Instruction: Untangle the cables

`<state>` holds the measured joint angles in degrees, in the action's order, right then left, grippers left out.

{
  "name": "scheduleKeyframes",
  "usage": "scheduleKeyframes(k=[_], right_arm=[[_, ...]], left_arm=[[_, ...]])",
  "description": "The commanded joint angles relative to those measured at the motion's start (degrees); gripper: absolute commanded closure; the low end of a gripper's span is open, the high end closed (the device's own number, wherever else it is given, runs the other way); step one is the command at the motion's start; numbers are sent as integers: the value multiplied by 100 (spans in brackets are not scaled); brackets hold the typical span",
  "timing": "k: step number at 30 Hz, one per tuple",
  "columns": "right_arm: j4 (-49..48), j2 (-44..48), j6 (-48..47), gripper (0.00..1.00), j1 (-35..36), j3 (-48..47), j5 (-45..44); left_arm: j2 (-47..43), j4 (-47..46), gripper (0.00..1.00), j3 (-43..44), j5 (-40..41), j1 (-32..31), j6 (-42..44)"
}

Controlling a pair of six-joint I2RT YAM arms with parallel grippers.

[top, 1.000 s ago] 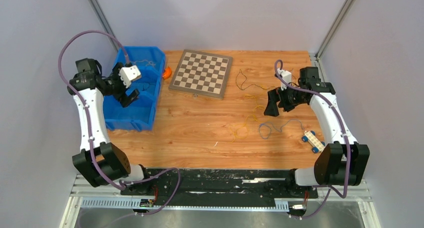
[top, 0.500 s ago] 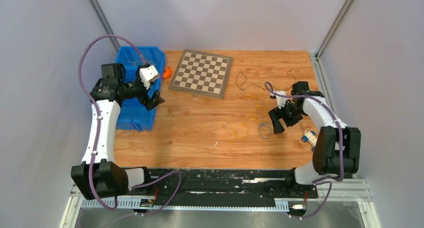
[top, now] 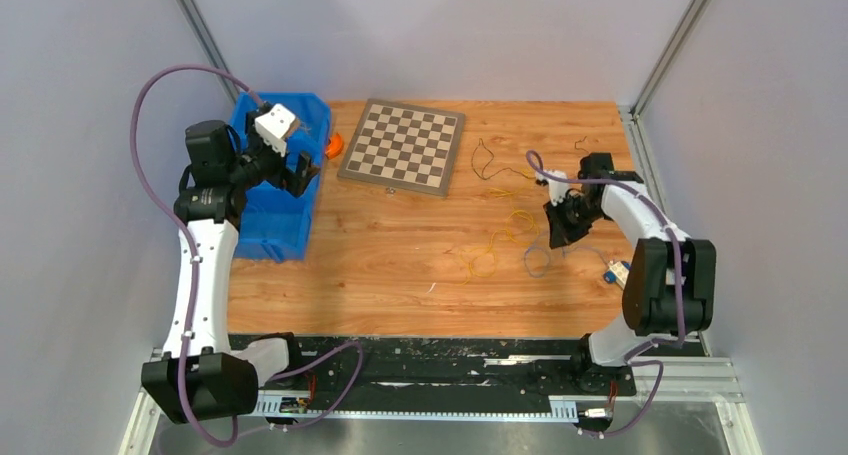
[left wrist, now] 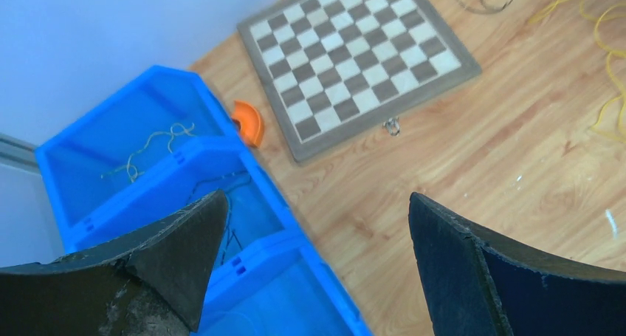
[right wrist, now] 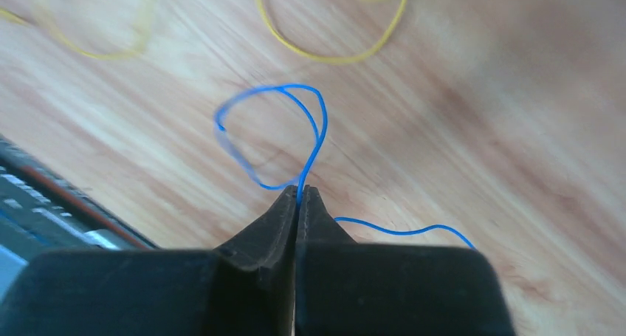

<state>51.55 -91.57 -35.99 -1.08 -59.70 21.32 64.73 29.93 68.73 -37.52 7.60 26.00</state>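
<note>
Tool of right arm [right wrist: 297,196] clamped on thin blue wire [right wrist: 319,125], looped on wooden desk [right wrist: 480,114] beside loose yellow wires [right wrist: 332,58], likely to draw it clear; left tool [left wrist: 316,210] wide apart over blue plastic bin [left wrist: 96,136].

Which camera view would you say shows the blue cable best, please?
The right wrist view: the blue cable loops large and close, pinched in the shut right gripper. The top external view shows only a faint loop; the left wrist view misses it.
</note>
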Motion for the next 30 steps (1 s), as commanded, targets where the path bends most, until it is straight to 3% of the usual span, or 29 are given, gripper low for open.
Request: scheduleKeyframes(k=[1, 5, 9, 14, 24, 26, 27, 28, 29, 30], right_arm=[[796, 982, 193, 100, 15, -1377, 1726], [801, 1307, 660, 100, 31, -2086, 3713], [580, 1081, 1166, 100, 397, -2807, 4591], [524, 809, 1090, 100, 1029, -3356, 4855], [656, 760, 603, 100, 2121, -3484, 4794], [688, 766, 551, 100, 2201, -3500, 4794], [708, 755, 526, 100, 2220, -3513, 4787], [722, 755, 511, 100, 2220, -3520, 4785], [731, 749, 499, 100, 2215, -3528, 4777], [733, 752, 481, 100, 2225, -3527, 4772]], left_arm=[[-124, -203, 0, 528, -806, -52, -457], [-124, -75, 0, 737, -1694, -572, -585], [-375, -769, 0, 397, -1716, -1677, -843], [-235, -1698, 0, 111, -1456, -2973, -1522], [691, -2491, 2, -176, -1263, -4389, -2408], [859, -2591, 14, -176, -1351, -4462, -2537], [954, -2598, 28, -136, -1411, -4478, -2558], [989, -2589, 36, -116, -1418, -4478, -2561], [1018, -2532, 55, -75, -1428, -4480, -2564], [996, -2486, 65, -52, -1431, -4483, -2542]])
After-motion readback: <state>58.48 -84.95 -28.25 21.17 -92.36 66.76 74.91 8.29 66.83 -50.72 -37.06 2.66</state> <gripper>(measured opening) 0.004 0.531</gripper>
